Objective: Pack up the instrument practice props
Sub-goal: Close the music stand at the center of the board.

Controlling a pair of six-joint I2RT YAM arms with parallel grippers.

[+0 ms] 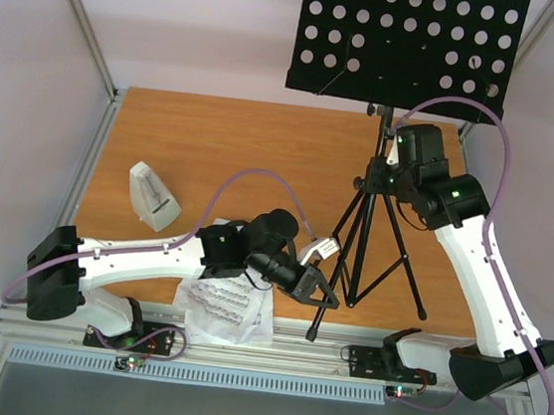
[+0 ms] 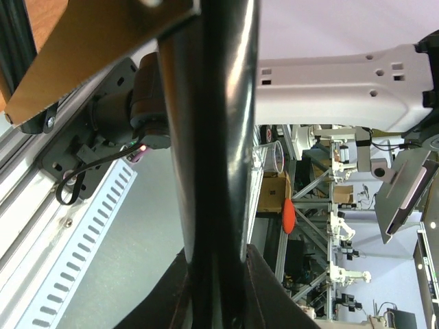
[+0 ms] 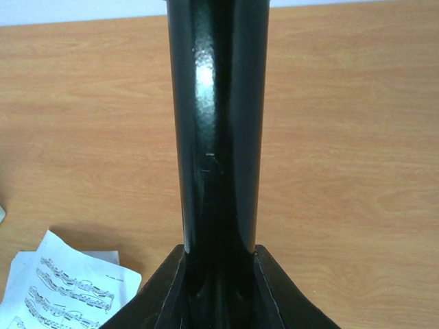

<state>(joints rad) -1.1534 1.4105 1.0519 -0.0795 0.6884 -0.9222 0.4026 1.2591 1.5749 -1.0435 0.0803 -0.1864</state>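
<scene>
You have nothing packed yet, as far as I can judge. Your left hand [image 1: 324, 291] grips a front leg [image 2: 212, 137] of the music stand [image 1: 406, 42], and your right hand [image 1: 390, 160] grips its pole [image 3: 216, 137]. The stand is upright with its legs spread. The metronome [image 1: 153, 195] and sheet-music pages [image 1: 226, 307] lie loose on the desk [image 1: 244, 144].

White-shelled arms [image 1: 142, 252], black joints [image 1: 276, 232], purple cables [image 1: 464, 102], green lights [image 1: 456, 195].

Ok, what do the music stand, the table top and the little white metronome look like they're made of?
The music stand looks like painted metal: glossy black tube with streaked highlights. The table top is wood or wood-look laminate, matte, with visible grain. The metronome seems smooth white plastic, though too small to be sure.
</scene>
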